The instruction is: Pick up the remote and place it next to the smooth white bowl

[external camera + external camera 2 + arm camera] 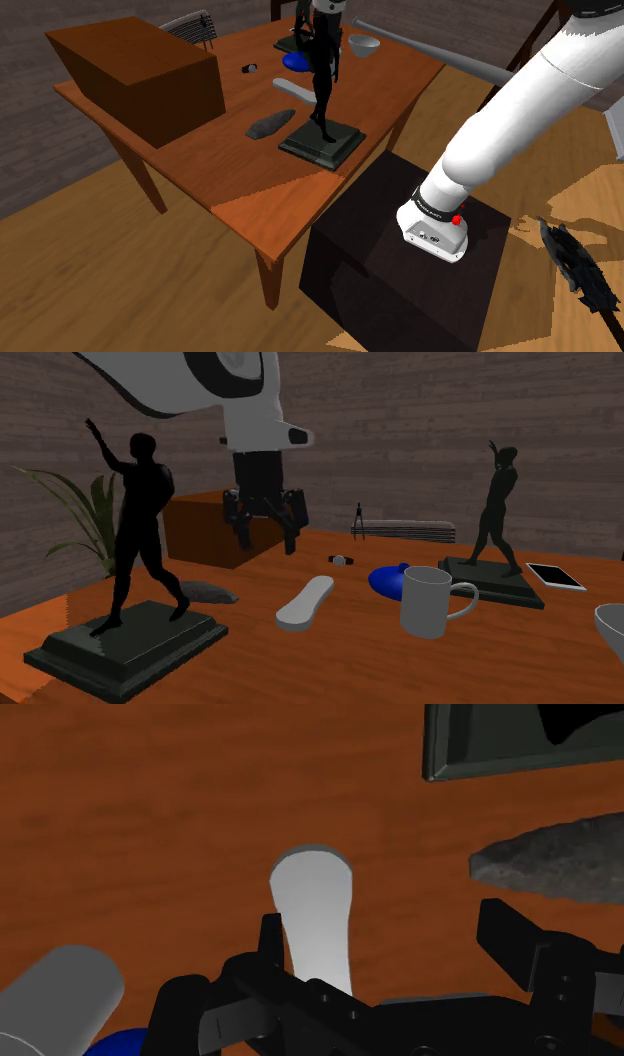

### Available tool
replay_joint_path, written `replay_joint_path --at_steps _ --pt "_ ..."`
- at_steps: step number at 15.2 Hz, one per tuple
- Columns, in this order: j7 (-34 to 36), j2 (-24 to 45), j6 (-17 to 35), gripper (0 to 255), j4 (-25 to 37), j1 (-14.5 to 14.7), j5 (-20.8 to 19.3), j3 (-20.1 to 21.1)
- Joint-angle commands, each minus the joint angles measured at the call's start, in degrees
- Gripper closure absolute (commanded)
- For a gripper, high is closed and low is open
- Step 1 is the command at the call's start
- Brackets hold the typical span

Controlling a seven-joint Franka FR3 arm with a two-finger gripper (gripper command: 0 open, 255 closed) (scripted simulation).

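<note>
Wood-grain table (150,804), matt pale-grey remote (315,914), rough grey lump (560,864), dull dark figurine base (470,749)

worktop (250,190): brown wood; clock read off the shoulder view.
box (140,65): brown, 9 o'clock end.
remote (290,88): pale grey, flat, near centre.
stone (268,125): grey, 7 o'clock of remote.
near statue (322,140): dark, slab base, 4 o'clock edge.
far statue (497,502): dark, slab base, 1 o'clock.
bowl (363,45): pale, 1 o'clock corner.

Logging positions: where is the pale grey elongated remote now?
The remote lies flat on the brown wooden table, between the dark grey stone and the grey mug in the second exterior view, beneath the open gripper.
</note>
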Motion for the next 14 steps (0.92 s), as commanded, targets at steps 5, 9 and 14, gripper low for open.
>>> replay_joint_path --at_steps 5,9,14 --pt "-2.7 13.3 3.8 0 7.9 -0.5 1.5 -0.9" --pt "-4.4 22.2 5.7 0 14.6 -1.1 2.7 -1.0" --pt "-5.1 26.9 8.2 0 16.7 -1.4 3.3 -0.9"
